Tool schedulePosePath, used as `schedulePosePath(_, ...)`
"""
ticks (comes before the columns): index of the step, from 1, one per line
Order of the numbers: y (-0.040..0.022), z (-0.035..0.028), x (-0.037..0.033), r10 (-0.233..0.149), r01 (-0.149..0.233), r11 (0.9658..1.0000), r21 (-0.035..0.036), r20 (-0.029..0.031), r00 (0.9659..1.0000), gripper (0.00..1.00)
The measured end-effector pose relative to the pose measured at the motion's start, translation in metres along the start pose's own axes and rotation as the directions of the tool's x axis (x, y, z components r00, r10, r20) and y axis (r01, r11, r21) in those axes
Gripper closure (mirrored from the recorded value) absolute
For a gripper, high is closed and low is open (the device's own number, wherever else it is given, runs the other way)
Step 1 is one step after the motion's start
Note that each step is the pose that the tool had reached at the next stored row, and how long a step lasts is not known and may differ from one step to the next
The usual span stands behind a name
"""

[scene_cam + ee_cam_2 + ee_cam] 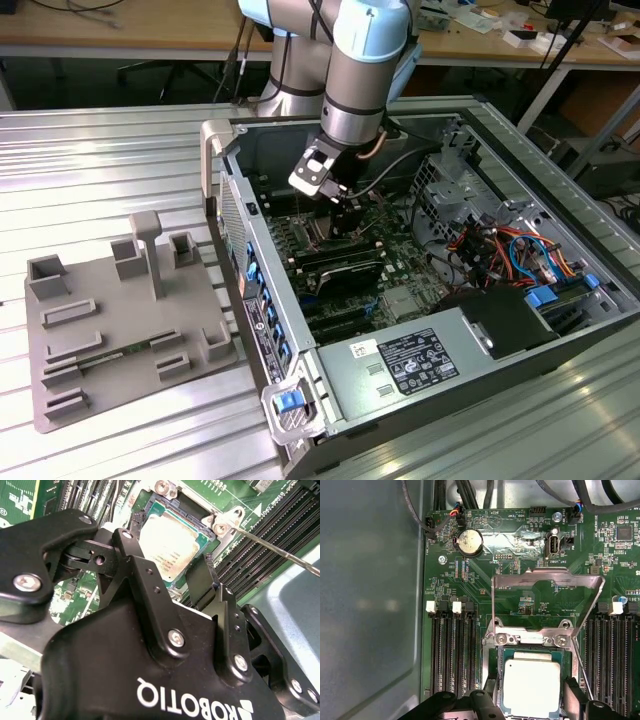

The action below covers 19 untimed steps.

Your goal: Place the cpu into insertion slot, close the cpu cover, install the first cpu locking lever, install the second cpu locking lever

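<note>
Silvery-grey and flat, the cpu [532,686] lies level inside the insertion slot [182,507] on the green motherboard [470,585], so the placing step looks done. The black tool [173,539] hangs right over it. Its two fingers [200,582] are spread wide enough to straddle the chip, one on each side. A strip of dark socket shows between finger and chip edge, so I judge they flank the chip without pinching it. That spread suits a part carried by its edges and set straight down.

The cpu cover [535,578], a thin silver frame with a square window, stands swung back on its hinge, leaving the socket open from above. A thin metal lever [270,547] slants out from a socket corner, unlatched, near one finger.

Long black memory slots [452,660] run along both sides of the socket, close to the fingers. In the exterior view the arm [355,70] reaches down into an open computer case [255,300] on a ribbed metal worktop [100,150]. A grey power supply box [400,365] and coloured cables [510,250] crowd the inside. A grey parts holder [110,320] sits beside the case at the exterior view's left.
</note>
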<state>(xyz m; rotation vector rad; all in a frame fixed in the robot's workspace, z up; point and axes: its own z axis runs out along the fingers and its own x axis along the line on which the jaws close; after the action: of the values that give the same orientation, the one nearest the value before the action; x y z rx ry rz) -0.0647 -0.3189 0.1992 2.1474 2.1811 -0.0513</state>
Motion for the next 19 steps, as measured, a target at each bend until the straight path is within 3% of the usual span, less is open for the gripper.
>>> schedulePosePath(5, 0.0000, 0.0001, 0.0000, 0.000, 0.000, 1.0000, 0.0001, -0.0001, 1.0000, 0.38)
schedulePosePath(6, 0.0000, 0.0001, 0.0000, 0.000, 0.000, 1.0000, 0.0001, 0.0000, 1.0000, 0.46)
schedulePosePath(19, 0.0000, 0.0004, 0.0001, 0.000, 0.000, 1.0000, -0.0003, -0.0003, 1.0000, 0.45)
